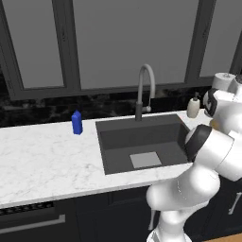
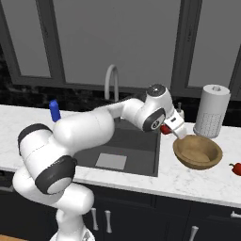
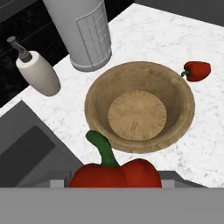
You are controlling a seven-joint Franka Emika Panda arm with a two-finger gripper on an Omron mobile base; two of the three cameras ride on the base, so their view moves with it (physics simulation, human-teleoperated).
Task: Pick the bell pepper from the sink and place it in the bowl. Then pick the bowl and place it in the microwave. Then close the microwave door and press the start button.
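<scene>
Pepper clamped in hand, stem up, just short of bowl rim on tabletop; second pepper beyond bowl.

This is a home kitchen: a white marble table runs along a dark stone backsplash under tall grey-framed windows, and a dark grey sink with an arched metal faucet is set into it. Dark cabinet fronts with metal handles stand below. On the table are a soap dispenser, a paper towel roll, a blue bottle, a wooden bowl and a red pepper
</scene>
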